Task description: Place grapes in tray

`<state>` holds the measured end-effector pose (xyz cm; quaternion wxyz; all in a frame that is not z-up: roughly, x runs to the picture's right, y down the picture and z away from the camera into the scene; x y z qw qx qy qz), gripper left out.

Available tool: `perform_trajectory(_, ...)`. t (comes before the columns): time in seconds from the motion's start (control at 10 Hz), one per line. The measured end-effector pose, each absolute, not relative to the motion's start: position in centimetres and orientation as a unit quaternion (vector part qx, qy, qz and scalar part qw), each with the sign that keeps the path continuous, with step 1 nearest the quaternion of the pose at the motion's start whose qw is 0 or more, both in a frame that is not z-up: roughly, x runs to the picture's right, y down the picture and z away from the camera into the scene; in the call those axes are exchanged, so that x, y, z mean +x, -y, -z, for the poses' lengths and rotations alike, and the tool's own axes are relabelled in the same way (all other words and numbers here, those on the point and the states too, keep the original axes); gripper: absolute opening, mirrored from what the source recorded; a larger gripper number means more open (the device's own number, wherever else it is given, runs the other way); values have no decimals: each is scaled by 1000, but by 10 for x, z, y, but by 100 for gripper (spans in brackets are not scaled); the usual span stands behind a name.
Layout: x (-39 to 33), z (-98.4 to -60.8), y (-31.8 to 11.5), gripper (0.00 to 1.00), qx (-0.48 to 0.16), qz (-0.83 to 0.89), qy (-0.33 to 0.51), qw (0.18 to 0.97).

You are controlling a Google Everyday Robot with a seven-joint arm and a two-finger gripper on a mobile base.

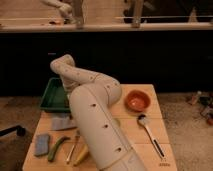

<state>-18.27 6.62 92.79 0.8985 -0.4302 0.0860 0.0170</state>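
Note:
The green tray [50, 98] sits at the back left corner of the wooden table [150, 120]. My arm [97, 125] rises from the bottom of the view, bends near the table's middle, reaches left and turns down. My gripper [67, 88] hangs over the right part of the tray, largely hidden behind my own arm. No grapes show anywhere; they may be hidden by the arm or the gripper.
A round orange bowl [137, 101] stands at the back right. A black-handled spoon [148, 131] lies in front of it. At the front left lie a grey cloth [62, 122], a blue-grey sponge [42, 144], a green vegetable [57, 147], a utensil [73, 146] and a yellow item [82, 155].

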Motion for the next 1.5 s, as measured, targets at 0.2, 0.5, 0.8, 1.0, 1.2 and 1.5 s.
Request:
perform_trajectory(0.2, -183, -928, -66, 80, -430, -17, -86, 898)
perform_trajectory(0.5, -183, -928, -66, 80, -430, -17, -86, 898)
perform_trajectory(0.8, -184, -919, -65, 80, -416, -19, -78, 906)
perform_trajectory(1.0, -183, -903, -59, 80, -402, -20, -72, 913)
perform_trajectory(1.2, -181, -876, -50, 80, -377, -20, -65, 924)
perform_trajectory(1.5, -176, -839, -45, 80, -349, -18, -62, 935)
